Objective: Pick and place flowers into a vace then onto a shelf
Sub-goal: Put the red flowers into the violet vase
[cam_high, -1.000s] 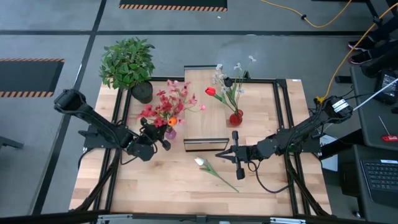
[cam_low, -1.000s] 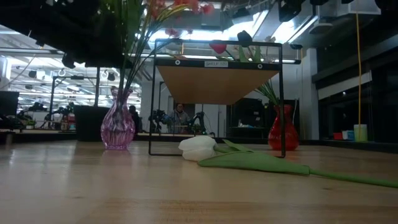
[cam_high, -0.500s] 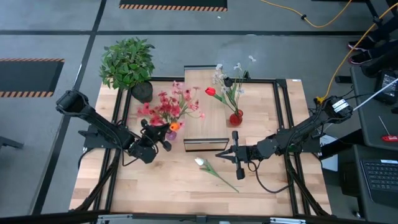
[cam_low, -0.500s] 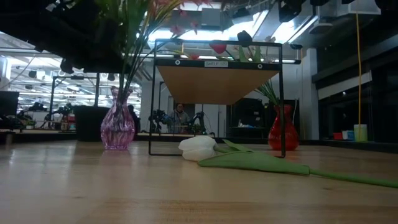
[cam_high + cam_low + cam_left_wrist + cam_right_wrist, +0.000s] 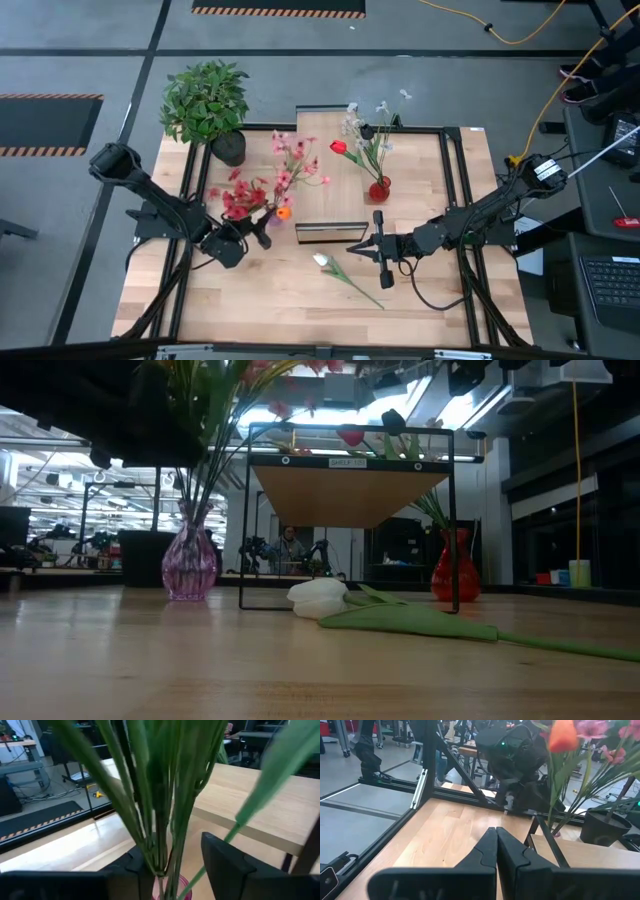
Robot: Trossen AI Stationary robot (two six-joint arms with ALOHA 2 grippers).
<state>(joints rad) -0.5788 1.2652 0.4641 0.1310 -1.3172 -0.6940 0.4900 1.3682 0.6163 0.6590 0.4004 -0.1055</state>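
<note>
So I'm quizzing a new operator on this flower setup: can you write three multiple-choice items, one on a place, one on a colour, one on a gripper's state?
1. Where does the white flower lie?
A. on the tabletop
B. on the shelf
C. in a vase

2. What colour is the vase by the left gripper?
A. blue
B. pink-purple
C. black

3. How do the right gripper fingers stand?
A. wide apart
B. around a stem
C. shut, empty

Key: 1 A, it lies flat on the wood before the shelf; 2 B, the low view shows tinted glass; 3 C, its fingers meet.
</note>
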